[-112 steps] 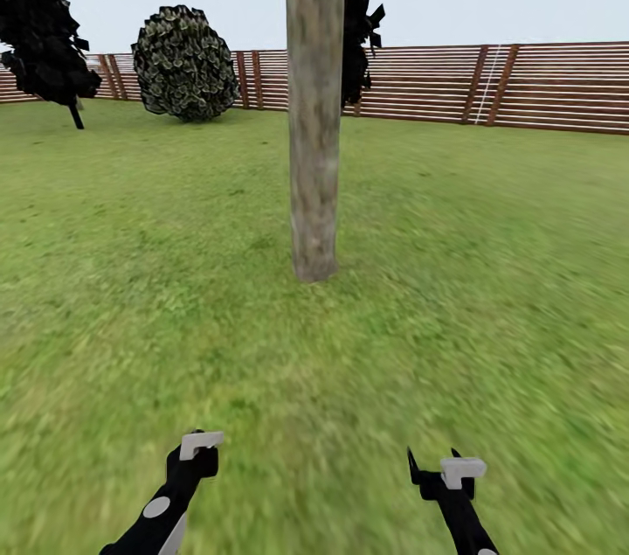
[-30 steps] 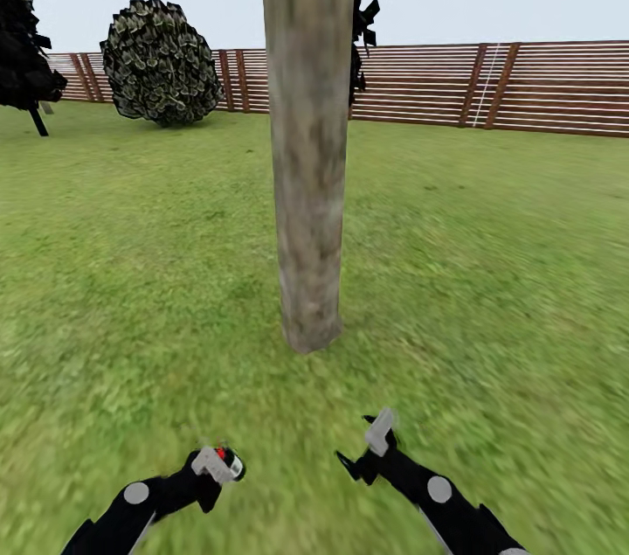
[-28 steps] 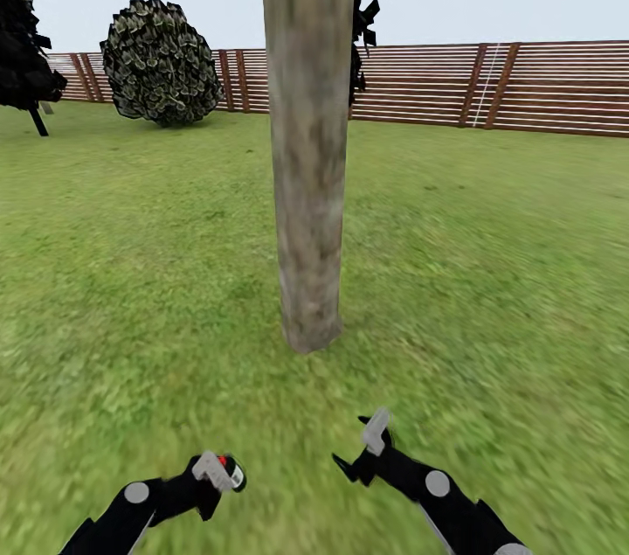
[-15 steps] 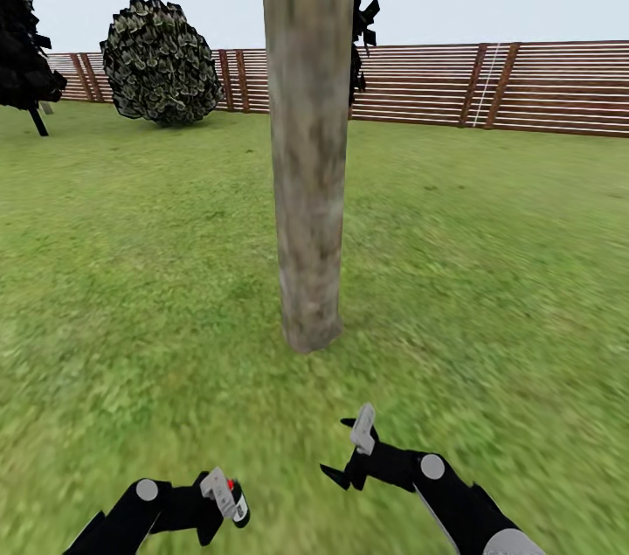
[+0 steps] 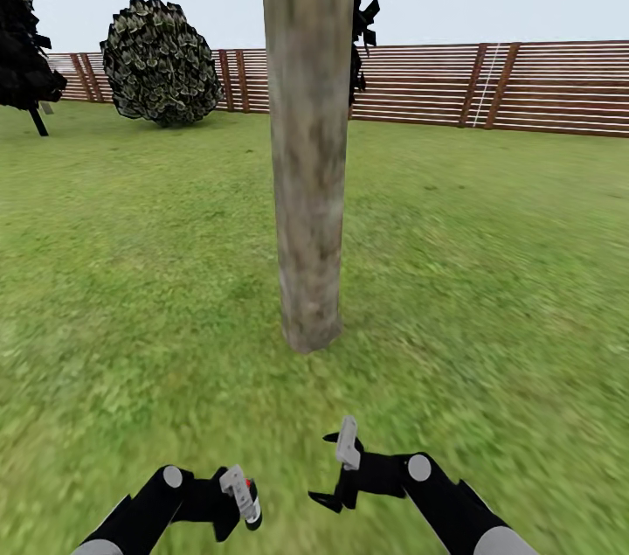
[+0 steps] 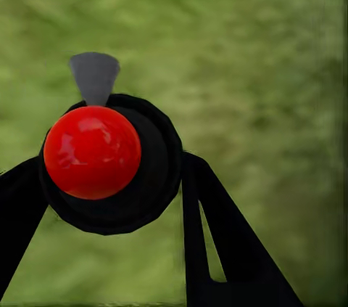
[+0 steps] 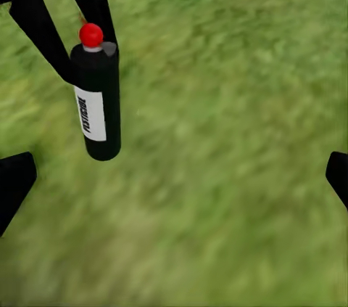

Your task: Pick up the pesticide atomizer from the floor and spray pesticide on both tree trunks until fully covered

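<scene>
- Low in the head view, the atomizer [image 5: 247,502] is being held by the left gripper [image 5: 234,498], clamped between its fingers well above the grass [image 5: 489,275].
- Seen from the right wrist, the atomizer [image 7: 97,100] is being shown as a black can with a white label and a red cap, hanging from the left gripper [image 7: 69,13], whose black fingers [image 7: 94,2] are pressing on its upper part.
- Seen from the left wrist, the red cap [image 6: 92,152] is being viewed end-on, with a grey nozzle [image 6: 95,77] beside it and a black finger [image 6: 217,242] on either side of the can.
- The right gripper [image 5: 336,468] is being held wide, nothing between its fingers, close to the atomizer but apart from it.
- Straight ahead, the trunk [image 5: 307,135] is being seen upright, grey-brown mottled with green, its base on the grass beyond both grippers.
- At the far edge, the fence [image 5: 524,87] is being seen, with a round bush [image 5: 160,61] and a dark tree [image 5: 22,31] on the left.
</scene>
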Controlling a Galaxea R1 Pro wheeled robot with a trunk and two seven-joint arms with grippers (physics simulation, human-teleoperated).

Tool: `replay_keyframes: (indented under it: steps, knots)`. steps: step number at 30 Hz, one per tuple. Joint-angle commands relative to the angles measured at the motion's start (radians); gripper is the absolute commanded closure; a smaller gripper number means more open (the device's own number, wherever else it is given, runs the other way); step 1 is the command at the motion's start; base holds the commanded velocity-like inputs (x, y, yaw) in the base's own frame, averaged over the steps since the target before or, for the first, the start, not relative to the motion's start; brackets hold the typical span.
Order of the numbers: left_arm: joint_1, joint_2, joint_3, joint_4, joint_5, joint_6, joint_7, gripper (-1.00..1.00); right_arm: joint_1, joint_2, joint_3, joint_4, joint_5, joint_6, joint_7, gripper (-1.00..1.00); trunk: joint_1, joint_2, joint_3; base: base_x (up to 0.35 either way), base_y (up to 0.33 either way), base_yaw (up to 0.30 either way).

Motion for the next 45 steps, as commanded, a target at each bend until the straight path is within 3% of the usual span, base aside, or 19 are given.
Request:
replay_keyframes:
  steps: [1,4,5,8,10,14,16,17,21,25,28,35,39,45]
  knots:
    - [-0.002,-0.001,-0.006,0.0,0.001,0.01,-0.001,1.0,0.0,0.001,0.001,0.0,0.001,0.0,0.005,-1.0,0.0,0.0,0.0,0.0,0.0,0.0]
    - [-0.004,-0.004,-0.021,-0.014,0.0,0.025,-0.002,1.0,0.0,0.002,0.003,0.001,0.003,0.001,0.03,-1.0,0.0,0.0,0.0,0.0,0.0,0.0]
    - [-0.004,-0.004,-0.03,-0.02,-0.002,0.026,-0.004,1.0,0.0,0.002,0.004,0.0,0.003,0.001,0.031,1.0,0.0,0.0,0.0,0.0,0.0,0.0]
    - [-0.004,-0.008,-0.081,-0.032,-0.009,0.026,-0.017,1.0,0.0,0.002,0.004,-0.001,0.026,0.027,0.033,1.0,0.0,0.0,0.0,0.0,0.0,0.0]
    - [-0.004,-0.018,-0.108,-0.05,-0.01,0.027,-0.021,1.0,-0.001,0.003,0.004,-0.029,0.081,0.073,0.035,1.0,0.0,0.0,0.0,0.0,0.0,0.0]
    - [-0.004,-0.034,-0.116,-0.06,-0.011,0.027,-0.022,1.0,-0.001,0.003,0.005,-0.093,0.118,0.166,0.036,1.0,0.0,0.0,0.0,0.0,0.0,0.0]
    - [-0.004,-0.041,-0.137,-0.063,-0.018,0.027,-0.022,1.0,-0.002,0.004,0.005,-0.131,0.122,0.212,0.037,1.0,0.0,0.0,0.0,0.0,0.0,0.0]
    - [-0.004,-0.055,-0.156,-0.064,-0.026,0.028,-0.021,1.0,-0.002,0.023,0.005,-0.158,0.125,0.266,0.037,1.0,0.0,0.0,0.0,0.0,0.0,0.0]
    - [-0.006,-0.067,-0.164,-0.066,-0.028,0.028,-0.021,1.0,-0.011,0.055,0.009,-0.193,0.127,0.356,0.039,1.0,0.0,0.0,0.0,0.0,0.0,0.0]
    - [-0.006,-0.075,-0.168,-0.066,-0.032,0.029,-0.021,1.0,-0.016,0.06,0.045,-0.238,0.129,0.411,0.129,1.0,0.0,0.0,0.0,0.0,0.0,0.0]
    - [-0.006,-0.077,-0.168,-0.066,-0.034,0.03,-0.021,1.0,-0.017,0.061,0.054,-0.272,0.129,0.455,0.161,1.0,0.0,0.0,0.0,0.0,0.0,0.0]
    - [-0.006,-0.079,-0.17,-0.066,-0.035,0.029,-0.029,1.0,-0.017,0.062,0.056,-0.275,0.13,0.465,0.166,1.0,0.0,0.0,0.0,0.0,0.0,0.0]
    - [-0.014,-0.08,-0.169,-0.066,-0.034,0.028,-0.063,1.0,-0.017,0.062,0.056,-0.274,0.133,0.466,0.166,1.0,0.0,0.0,0.0,0.0,0.0,0.0]
    - [-0.031,-0.081,-0.168,-0.066,-0.031,0.028,-0.09,1.0,-0.017,0.062,0.055,-0.273,0.162,0.466,0.166,1.0,0.0,0.0,0.0,0.0,0.0,0.0]
